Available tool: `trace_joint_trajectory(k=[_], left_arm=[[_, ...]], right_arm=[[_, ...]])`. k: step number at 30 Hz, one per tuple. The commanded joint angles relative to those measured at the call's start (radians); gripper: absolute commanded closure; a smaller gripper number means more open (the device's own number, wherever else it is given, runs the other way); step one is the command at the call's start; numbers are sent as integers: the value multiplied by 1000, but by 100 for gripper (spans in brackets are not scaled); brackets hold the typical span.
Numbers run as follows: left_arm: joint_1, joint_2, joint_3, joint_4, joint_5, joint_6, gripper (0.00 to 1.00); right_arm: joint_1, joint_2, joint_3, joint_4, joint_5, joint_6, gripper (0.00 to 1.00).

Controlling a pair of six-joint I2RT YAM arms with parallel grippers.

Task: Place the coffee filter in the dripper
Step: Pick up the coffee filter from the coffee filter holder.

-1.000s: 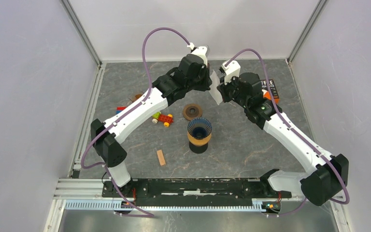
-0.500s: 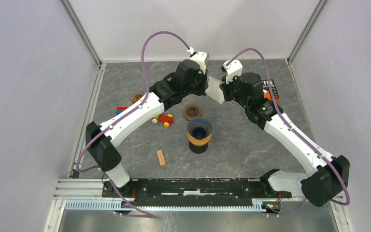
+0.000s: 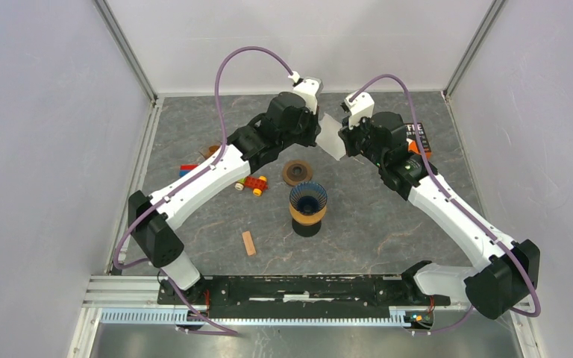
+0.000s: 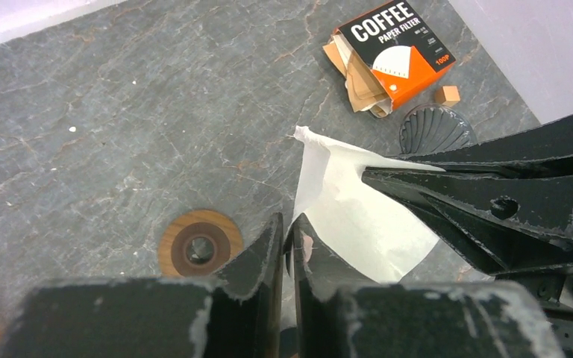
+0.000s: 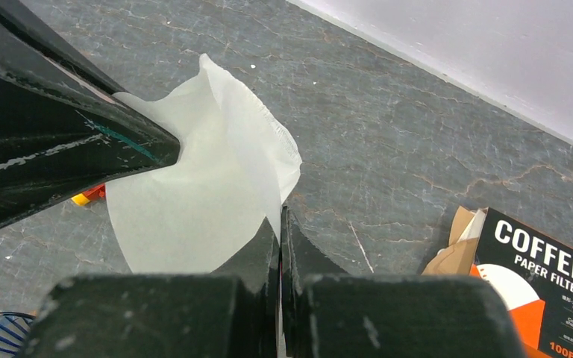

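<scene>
Paper first: the coffee filter hangs in the air over the far part of the table, between my two grippers. My left gripper is starting to open at one edge of it, and my right gripper is closed on another edge. I cannot tell whether each holds a separate layer. The dripper stands well apart from them, near the middle of the table, mouth up, with a wooden ring just beyond it.

I judge the job in hand is opening the folded paper into a cone. To do that well I would draw the two grips apart slowly and only a little, watching both wrist views for the layers to part rather than stretch, since thin paper tears at a pinch. One gripper should then let go, and the other should carry the cone over the dripper and lower it point-down.
</scene>
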Motion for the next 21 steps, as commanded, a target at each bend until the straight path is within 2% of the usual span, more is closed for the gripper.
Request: trace_joint_trajectory(k=[1, 5, 8, 21], left_arm=[[3, -52, -11, 69, -25, 76, 77], [1, -33, 19, 79, -14, 89, 59], [1, -4, 59, 73, -15, 91, 51], [1, 44, 129, 65, 38, 137, 45]], right_arm=[[-3, -26, 16, 37, -28, -10, 100], [-4, -18, 12, 42, -80, 9, 100], [-3, -18, 9, 46, -98, 15, 100], [-3, -30, -7, 49, -120, 13, 100]])
